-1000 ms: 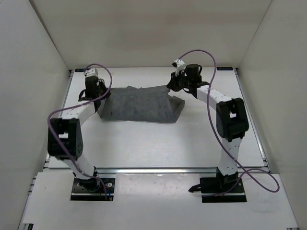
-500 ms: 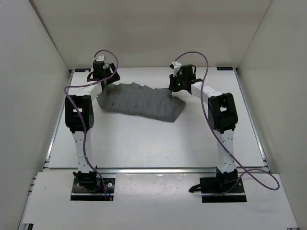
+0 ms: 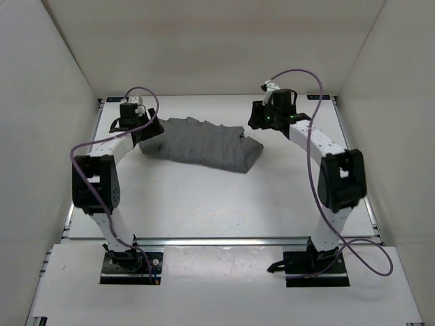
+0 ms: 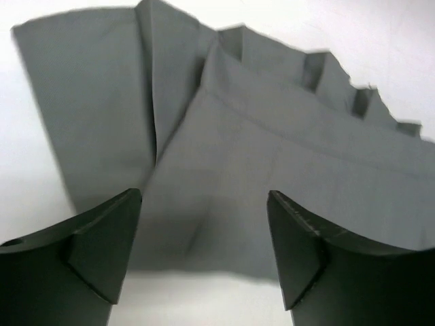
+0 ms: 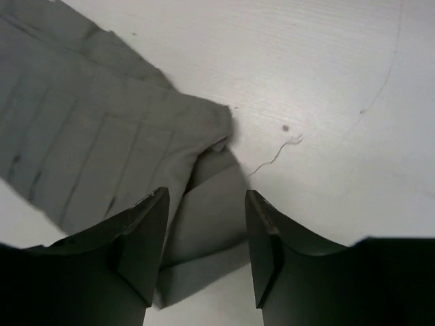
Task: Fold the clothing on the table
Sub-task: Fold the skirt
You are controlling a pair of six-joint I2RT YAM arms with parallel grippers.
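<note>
No legible text, label, brand, number or sign appears on the clothing (image 3: 197, 142), the tabletop (image 3: 217, 204) or elsewhere.

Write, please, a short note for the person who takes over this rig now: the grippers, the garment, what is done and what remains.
Left gripper: open, holds nothing, over the left end of the clothing.
Right gripper: open, holds nothing, over the garment's right end.
Clothing: dark grey, pleated, lying on the far half of the table, between the two grippers.
Done: layers overlap at both ends, so at least one fold seems made.
Left: the right end looks bunched and the edges are uneven; probably smooth it and fold again.
</note>
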